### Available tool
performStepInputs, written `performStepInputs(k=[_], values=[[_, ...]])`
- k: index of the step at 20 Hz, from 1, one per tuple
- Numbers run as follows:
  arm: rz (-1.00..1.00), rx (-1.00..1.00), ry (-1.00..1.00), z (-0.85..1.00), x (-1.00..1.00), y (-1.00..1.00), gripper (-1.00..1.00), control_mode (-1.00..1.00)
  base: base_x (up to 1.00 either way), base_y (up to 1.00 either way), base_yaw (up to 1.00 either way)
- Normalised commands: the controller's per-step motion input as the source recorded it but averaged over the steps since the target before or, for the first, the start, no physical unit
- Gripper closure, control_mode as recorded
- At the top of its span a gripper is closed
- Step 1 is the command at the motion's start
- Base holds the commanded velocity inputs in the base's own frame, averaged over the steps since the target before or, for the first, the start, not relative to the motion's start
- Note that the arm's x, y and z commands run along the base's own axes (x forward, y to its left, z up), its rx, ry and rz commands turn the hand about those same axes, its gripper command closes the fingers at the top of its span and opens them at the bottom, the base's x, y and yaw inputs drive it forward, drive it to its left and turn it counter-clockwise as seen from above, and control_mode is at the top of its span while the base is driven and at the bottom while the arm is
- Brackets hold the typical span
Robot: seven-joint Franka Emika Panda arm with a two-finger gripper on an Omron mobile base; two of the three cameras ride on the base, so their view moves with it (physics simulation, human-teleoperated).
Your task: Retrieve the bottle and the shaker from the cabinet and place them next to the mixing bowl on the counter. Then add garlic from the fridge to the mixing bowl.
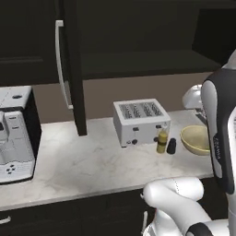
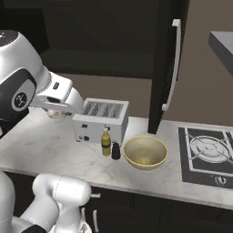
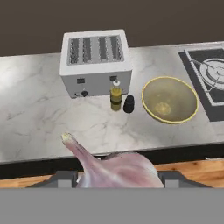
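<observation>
The amber bottle point(image 3: 116, 96) and the black shaker point(image 3: 128, 104) stand side by side in front of the toaster, just left of the mixing bowl point(image 3: 169, 99) on the marble counter point(image 3: 39, 113). From the base views the bottle point(image 1: 162, 140), the shaker point(image 1: 171, 146) and the bowl point(image 1: 196, 139) sit in the same row. My gripper point(image 3: 118, 177) is shut on a pale pink garlic bulb point(image 3: 116, 168) and hovers above the counter's front edge, left of the bowl. In the right base view the gripper point(image 2: 55, 112) hangs left of the toaster. The bowl point(image 2: 145, 152) looks empty.
A white toaster point(image 3: 95, 61) stands behind the bottle. The wall cabinet's door point(image 1: 73, 69) stands open over the counter, handle outward. A coffee machine point(image 1: 14, 133) sits far left and a stove point(image 2: 207, 150) lies right of the bowl.
</observation>
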Motion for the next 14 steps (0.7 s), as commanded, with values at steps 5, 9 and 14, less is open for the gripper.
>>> performStepInputs(k=[5, 9, 14], values=[[0.00, 0.00, 0.00, 0.00, 0.00, 0.00, 1.00, 1.00, -0.01, -0.36, -0.48], [0.00, 0.00, 0.00, 0.00, 0.00, 0.00, 1.00, 1.00, 0.16, 0.04, -0.37], [0.00, 0.00, 0.00, 0.00, 0.00, 0.00, 1.00, 1.00, 0.49, 0.08, -0.03]])
